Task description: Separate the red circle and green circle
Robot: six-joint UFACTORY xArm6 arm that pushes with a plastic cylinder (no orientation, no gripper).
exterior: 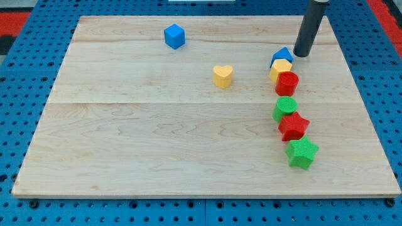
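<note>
The red circle [287,83] stands on the wooden board at the view's right. The green circle [285,108] sits just below it with a thin gap between them. My tip [302,55] is at the view's upper right, just right of a blue block [282,56] and above and right of the red circle, not touching it.
A yellow block [281,68] is wedged between the blue block and the red circle. A red star [293,126] touches the green circle from below, and a green star [302,153] lies under it. A yellow heart [222,76] sits mid-board. A blue cube [174,36] is at the top.
</note>
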